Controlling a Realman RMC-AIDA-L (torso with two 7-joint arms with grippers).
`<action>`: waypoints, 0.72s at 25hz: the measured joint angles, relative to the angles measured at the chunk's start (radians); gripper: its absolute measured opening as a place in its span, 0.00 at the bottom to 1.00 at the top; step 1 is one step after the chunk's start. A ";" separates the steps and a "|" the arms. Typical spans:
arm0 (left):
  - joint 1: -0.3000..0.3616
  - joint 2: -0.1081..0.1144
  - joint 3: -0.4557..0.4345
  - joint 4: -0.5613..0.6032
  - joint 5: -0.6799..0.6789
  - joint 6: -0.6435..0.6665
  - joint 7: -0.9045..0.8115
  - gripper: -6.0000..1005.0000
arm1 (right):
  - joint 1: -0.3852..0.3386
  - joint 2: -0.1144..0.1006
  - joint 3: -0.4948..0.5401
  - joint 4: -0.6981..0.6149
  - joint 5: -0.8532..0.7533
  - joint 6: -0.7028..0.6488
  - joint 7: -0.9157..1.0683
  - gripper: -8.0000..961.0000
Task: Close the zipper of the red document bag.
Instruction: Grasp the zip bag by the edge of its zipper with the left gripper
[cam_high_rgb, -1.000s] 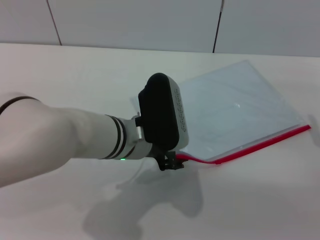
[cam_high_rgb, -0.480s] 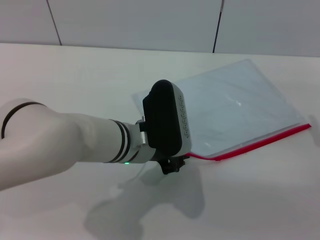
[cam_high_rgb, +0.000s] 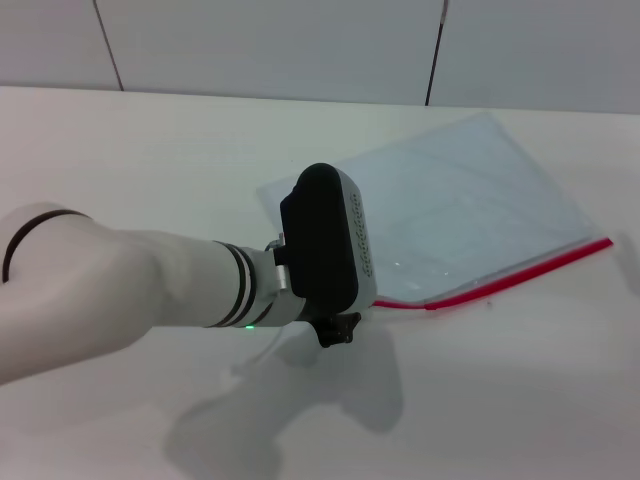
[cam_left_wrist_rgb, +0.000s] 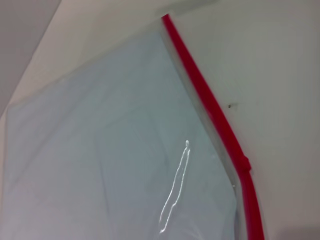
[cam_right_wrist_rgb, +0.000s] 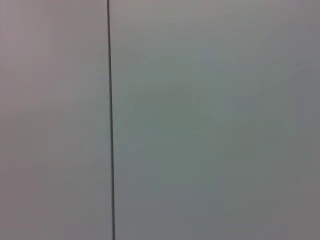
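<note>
The red document bag (cam_high_rgb: 470, 210) lies flat on the white table, a translucent pale-blue pouch to the right of centre. Its zipper (cam_high_rgb: 520, 272) is the red strip along the near long edge, running from the right corner to under my left wrist. My left gripper (cam_high_rgb: 338, 328) sits low at the zipper's left end, mostly hidden by the black wrist housing. The left wrist view shows the bag (cam_left_wrist_rgb: 100, 150) and the zipper (cam_left_wrist_rgb: 215, 110) close up, with a small red bump on the strip. My right arm is out of view.
The white table (cam_high_rgb: 150, 170) stretches to the left and in front of the bag. A pale wall with dark seams (cam_high_rgb: 436, 50) rises behind the table. The right wrist view shows only a wall panel with a seam (cam_right_wrist_rgb: 110, 120).
My left wrist dipped toward the table, then drew slightly left. The bag shifted with it: its right corner slid a little left and farther back, and the left edge turned.
</note>
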 joint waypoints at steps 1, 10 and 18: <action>0.000 0.000 0.000 -0.001 0.000 -0.003 0.000 0.09 | 0.000 0.000 -0.003 0.000 0.000 0.000 -0.001 0.77; 0.036 0.001 0.044 -0.014 0.028 -0.168 -0.001 0.06 | 0.029 -0.008 -0.187 -0.053 -0.010 -0.031 -0.006 0.77; 0.141 0.002 0.141 -0.054 0.149 -0.553 0.039 0.06 | 0.090 -0.008 -0.366 -0.196 -0.248 -0.089 -0.016 0.77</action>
